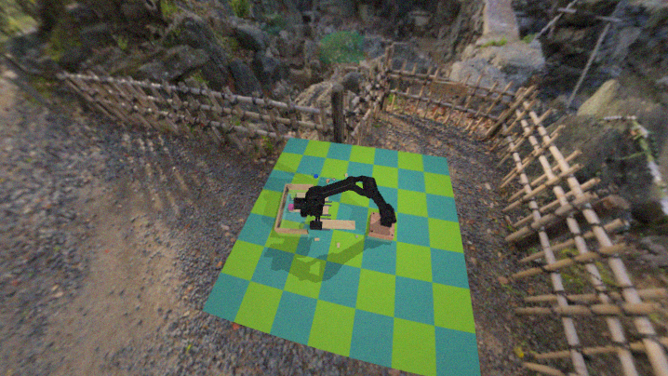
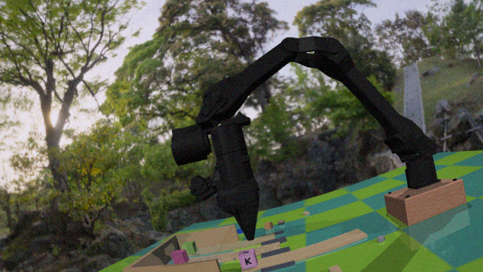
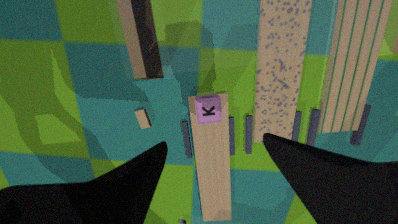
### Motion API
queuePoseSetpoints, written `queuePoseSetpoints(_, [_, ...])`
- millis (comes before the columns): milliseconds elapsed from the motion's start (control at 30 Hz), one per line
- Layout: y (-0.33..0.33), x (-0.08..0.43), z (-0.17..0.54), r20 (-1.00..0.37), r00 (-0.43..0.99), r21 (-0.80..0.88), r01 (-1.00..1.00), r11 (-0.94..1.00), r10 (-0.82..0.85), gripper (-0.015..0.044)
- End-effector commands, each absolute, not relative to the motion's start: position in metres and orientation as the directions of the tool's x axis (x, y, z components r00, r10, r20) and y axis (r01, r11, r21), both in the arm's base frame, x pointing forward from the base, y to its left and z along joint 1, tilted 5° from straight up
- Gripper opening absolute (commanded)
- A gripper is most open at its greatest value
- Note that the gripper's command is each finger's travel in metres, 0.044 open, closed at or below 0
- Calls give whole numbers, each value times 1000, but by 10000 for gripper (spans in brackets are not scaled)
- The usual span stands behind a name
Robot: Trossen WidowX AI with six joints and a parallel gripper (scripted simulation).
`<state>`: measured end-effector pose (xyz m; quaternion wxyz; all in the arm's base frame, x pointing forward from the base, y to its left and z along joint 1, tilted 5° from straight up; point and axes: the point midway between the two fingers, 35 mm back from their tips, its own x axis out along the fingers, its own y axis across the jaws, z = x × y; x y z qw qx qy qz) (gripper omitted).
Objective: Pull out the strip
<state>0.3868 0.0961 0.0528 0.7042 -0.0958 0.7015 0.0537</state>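
Observation:
The labelled cube (image 2: 248,258) (image 3: 208,109), pale purple with a black K on top and side, sits on the far end of a plain wooden strip (image 1: 343,224) (image 2: 324,245) (image 3: 215,177). The strip lies between two short dark rails, and its other end extends toward the robot base. My gripper (image 2: 249,238) (image 3: 213,142) is open and empty, above the strip. In the wrist view its fingertips are on either side of the strip, on the robot's side of the cube. In the top view the arm hides the cube.
A speckled strip (image 3: 282,65) and a green-lined strip (image 3: 354,65) lie alongside, between more rails. A magenta cube (image 1: 290,207) (image 2: 179,256) and a green cube (image 2: 189,246) stand near the wooden border wall (image 1: 281,208) (image 2: 209,233). A small wooden block (image 3: 142,119) lies beside the plain strip.

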Motion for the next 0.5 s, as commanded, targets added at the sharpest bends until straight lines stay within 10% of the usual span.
queuePoseSetpoints(0, [99, 401, 49, -998, 0, -59, -215, 975, -60, 440])
queuePoseSetpoints(300, [100, 406, 40, -998, 1, -59, -215, 975, -60, 256])
queuePoseSetpoints(467, [100, 407, 31, -998, 1, -59, -215, 975, -60, 250])
